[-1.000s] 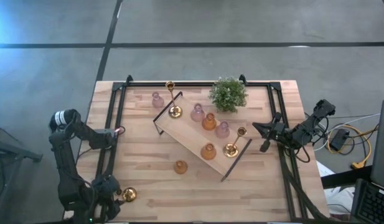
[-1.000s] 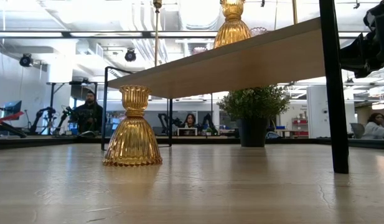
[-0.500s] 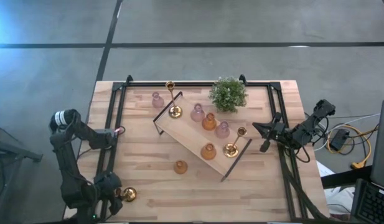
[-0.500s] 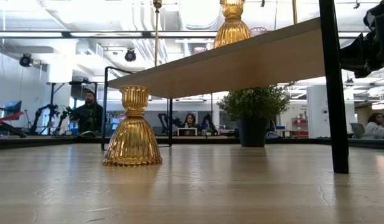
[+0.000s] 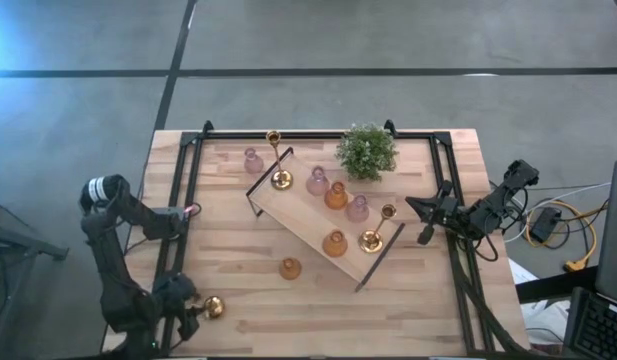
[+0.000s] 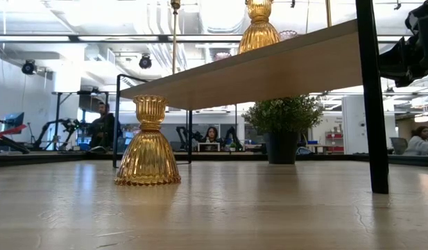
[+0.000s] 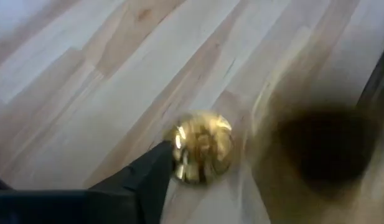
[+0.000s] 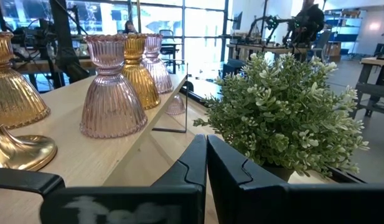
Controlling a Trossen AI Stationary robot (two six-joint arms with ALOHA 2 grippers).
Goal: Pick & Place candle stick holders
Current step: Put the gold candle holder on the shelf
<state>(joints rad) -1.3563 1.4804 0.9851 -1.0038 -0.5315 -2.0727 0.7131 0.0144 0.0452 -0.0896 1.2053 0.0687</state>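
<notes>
No readable labels or writing anywhere, so on to the layout. The wooden tray sits diagonally across the middle of the table, with the potted plant just behind its long back side. Counting holders from above: three pink glass ones, two on the tray and one off it near the far left; three amber glass ones, two on the tray and one alone on the bare wood in front; three gold brass ones, two at the tray's ends by the black metal legs and one down at the near left corner, close to the table's edge. The left gripper is right at that brass holder, one finger touching it in the wrist view, but I can't tell whether it's gripped or how wide the jaws are. The right gripper hangs at the right side, fingers pressed together, holding nothing. There's plenty of open table in front of the tray.
</notes>
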